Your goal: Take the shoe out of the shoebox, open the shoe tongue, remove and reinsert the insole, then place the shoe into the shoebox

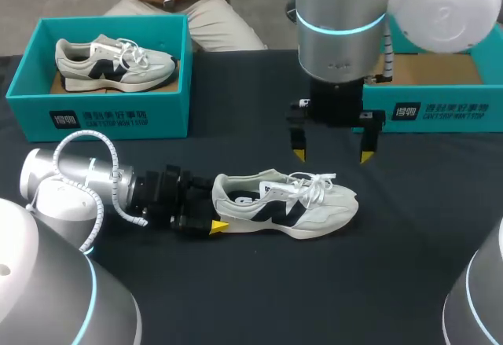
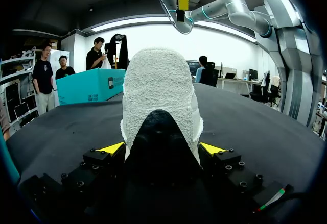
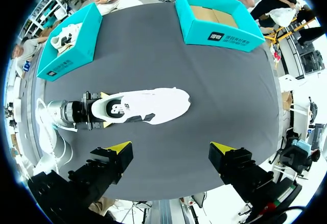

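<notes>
Shoe (image 1: 302,207) is out of its box, lying mid-table toward the near edge, and the left claw (image 2: 162,148) pinches its heel. Right claw (image 1: 332,155) hangs spread just above it. Insole work judged not yet done; empty box (image 1: 440,111) sits at the far right corner.

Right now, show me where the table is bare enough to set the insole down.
Bare table lies past the shoe toe, in front of the right shoebox, and between shoe and near edge. The gap between the left shoebox and right shoebox is bare too. Crowded: the left gripper clamps the shoe's heel, and the open right gripper hovers over its far side.
</notes>
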You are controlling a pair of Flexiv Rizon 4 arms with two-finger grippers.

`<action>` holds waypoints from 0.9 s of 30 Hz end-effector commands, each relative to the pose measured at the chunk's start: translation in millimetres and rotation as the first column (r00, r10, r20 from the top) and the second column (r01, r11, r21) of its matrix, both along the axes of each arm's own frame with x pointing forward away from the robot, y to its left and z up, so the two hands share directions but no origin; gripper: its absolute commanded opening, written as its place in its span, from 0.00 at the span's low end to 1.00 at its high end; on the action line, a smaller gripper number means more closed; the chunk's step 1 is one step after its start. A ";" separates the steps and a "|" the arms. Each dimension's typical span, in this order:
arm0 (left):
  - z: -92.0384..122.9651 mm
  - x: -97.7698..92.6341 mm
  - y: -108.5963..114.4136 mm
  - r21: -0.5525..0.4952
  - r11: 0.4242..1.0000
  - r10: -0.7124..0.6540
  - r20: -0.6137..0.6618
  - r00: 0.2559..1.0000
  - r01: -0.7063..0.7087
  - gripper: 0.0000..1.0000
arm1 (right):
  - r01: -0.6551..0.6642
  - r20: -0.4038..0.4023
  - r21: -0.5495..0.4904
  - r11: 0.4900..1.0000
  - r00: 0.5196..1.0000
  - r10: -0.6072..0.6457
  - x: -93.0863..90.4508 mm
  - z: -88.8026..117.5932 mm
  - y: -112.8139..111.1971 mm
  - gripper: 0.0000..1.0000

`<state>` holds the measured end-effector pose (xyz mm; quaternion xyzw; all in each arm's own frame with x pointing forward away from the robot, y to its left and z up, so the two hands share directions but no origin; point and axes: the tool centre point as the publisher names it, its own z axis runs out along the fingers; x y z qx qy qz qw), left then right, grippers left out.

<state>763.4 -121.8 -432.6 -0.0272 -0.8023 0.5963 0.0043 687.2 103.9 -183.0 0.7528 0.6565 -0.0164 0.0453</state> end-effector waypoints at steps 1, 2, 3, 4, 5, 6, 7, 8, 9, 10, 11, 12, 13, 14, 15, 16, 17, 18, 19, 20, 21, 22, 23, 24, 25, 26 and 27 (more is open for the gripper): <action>-5.0 0.3 -0.2 0.001 1.000 0.001 0.001 1.000 -0.001 0.00 | -0.020 -0.008 -0.038 0.999 1.000 0.020 6.4 -13.1 21.8 1.00; -5.0 0.3 -0.2 0.001 1.000 0.001 0.001 1.000 -0.001 0.00 | -0.024 -0.014 -0.047 0.999 1.000 0.024 7.7 -17.2 26.3 1.00; -5.0 0.3 -0.2 0.001 1.000 0.001 0.001 1.000 -0.001 0.00 | -0.027 -0.015 -0.046 0.999 1.000 0.026 8.7 -21.9 30.7 1.00; -5.0 0.3 -0.2 0.001 1.000 0.001 0.001 1.000 -0.001 0.00 | -0.033 -0.012 -0.041 0.999 0.999 0.033 9.4 -26.1 34.9 1.00; -5.0 0.3 -0.2 0.001 1.000 0.001 0.001 1.000 -0.001 0.00 | -0.033 -0.012 -0.041 0.999 0.999 0.033 9.8 -30.2 38.0 1.00; -5.0 0.3 -0.2 0.001 1.000 0.001 0.001 1.000 -0.001 0.00 | -0.036 -0.013 -0.045 0.998 0.999 0.035 10.1 -35.5 42.0 1.00; -5.0 0.3 -0.2 0.001 1.000 0.001 0.001 1.000 -0.001 0.00 | -0.042 -0.013 -0.047 0.998 0.999 0.042 10.6 -40.8 45.7 1.00; -5.0 0.3 -0.2 0.001 1.000 0.001 0.001 1.000 -0.001 0.00 | -0.041 -0.014 -0.051 0.998 0.999 0.041 10.9 -45.0 48.8 1.00; -5.0 0.3 -0.2 0.001 1.000 0.001 0.001 1.000 -0.001 0.00 | -0.041 -0.002 -0.055 0.998 0.999 0.041 11.0 -48.9 52.0 1.00; -5.0 0.3 -0.2 0.001 1.000 0.001 0.001 1.000 -0.001 0.00 | -0.048 0.001 -0.061 0.997 0.999 0.049 11.6 -51.9 55.6 1.00; -5.0 0.3 -0.2 0.001 1.000 0.001 0.001 1.000 -0.001 0.00 | -0.049 0.000 -0.074 0.996 0.999 0.049 12.5 -54.3 58.6 1.00; -5.0 0.3 -0.2 0.001 1.000 0.001 0.001 1.000 -0.001 0.00 | -0.049 0.003 -0.084 0.995 0.999 0.049 13.1 -57.5 61.4 1.00; -5.0 0.3 -0.2 0.001 1.000 0.001 0.001 1.000 -0.001 0.00 | -0.056 0.010 -0.086 0.995 0.998 0.057 13.8 -60.2 63.9 1.00; -5.0 0.3 -0.2 0.001 1.000 0.001 0.001 1.000 -0.001 0.00 | -0.055 0.012 -0.091 0.994 0.998 0.056 14.0 -65.4 66.7 1.00; -5.0 0.3 -0.2 0.001 1.000 0.001 0.001 1.000 -0.001 0.00 | -0.054 0.014 -0.092 0.994 0.998 0.055 14.1 -68.2 67.9 1.00; -5.0 0.3 -0.2 0.001 1.000 0.001 0.001 1.000 -0.001 0.00 | -0.063 0.015 -0.095 0.994 0.998 0.064 14.9 -74.4 71.0 1.00; -5.0 0.3 -0.2 0.001 1.000 0.001 0.001 1.000 -0.001 0.00 | -0.065 0.012 -0.096 0.993 0.998 0.067 15.3 -77.7 72.4 1.00; -5.0 0.3 -0.2 0.001 1.000 0.001 0.001 1.000 -0.001 0.00 | -0.066 0.011 -0.098 0.993 0.998 0.067 15.9 -82.1 74.4 1.00; -5.0 0.3 -0.2 0.001 1.000 0.001 0.001 1.000 -0.001 0.00 | -0.080 0.004 -0.114 0.990 0.997 0.081 17.4 -87.6 78.3 1.00; -5.0 0.3 -0.2 0.001 1.000 0.001 0.001 1.000 -0.001 0.00 | -0.090 0.001 -0.124 0.988 0.996 0.091 18.4 -90.1 80.7 1.00; -5.0 0.3 -0.2 0.001 1.000 0.001 0.001 1.000 -0.001 0.00 | -0.093 -0.005 -0.134 0.987 0.996 0.093 19.7 -94.0 83.7 1.00; -5.0 0.3 -0.2 0.001 1.000 0.001 0.001 1.000 -0.001 0.00 | -0.099 -0.010 -0.136 0.986 0.995 0.099 20.8 -98.2 85.4 1.00; -5.0 0.3 -0.2 0.001 1.000 0.001 0.001 1.000 -0.001 0.00 | -0.109 -0.016 -0.139 0.984 0.994 0.108 21.9 -102.3 86.6 1.00; -5.0 0.3 -0.2 0.001 1.000 0.001 0.001 1.000 -0.001 0.00 | -0.113 -0.025 -0.143 0.983 0.994 0.111 23.3 -105.9 88.2 1.00; -5.0 0.3 -0.2 0.001 1.000 0.001 0.001 1.000 -0.001 0.00 | -0.112 -0.024 -0.140 0.984 0.994 0.110 24.5 -108.6 89.5 1.00; -5.0 0.3 -0.2 0.001 1.000 0.001 0.001 1.000 -0.001 0.00 | -0.124 -0.029 -0.144 0.982 0.992 0.121 26.4 -112.5 91.7 1.00; -5.0 0.3 -0.2 0.001 1.000 0.001 0.001 1.000 -0.001 0.00 | -0.126 -0.031 -0.145 0.981 0.992 0.123 27.8 -115.1 93.0 1.00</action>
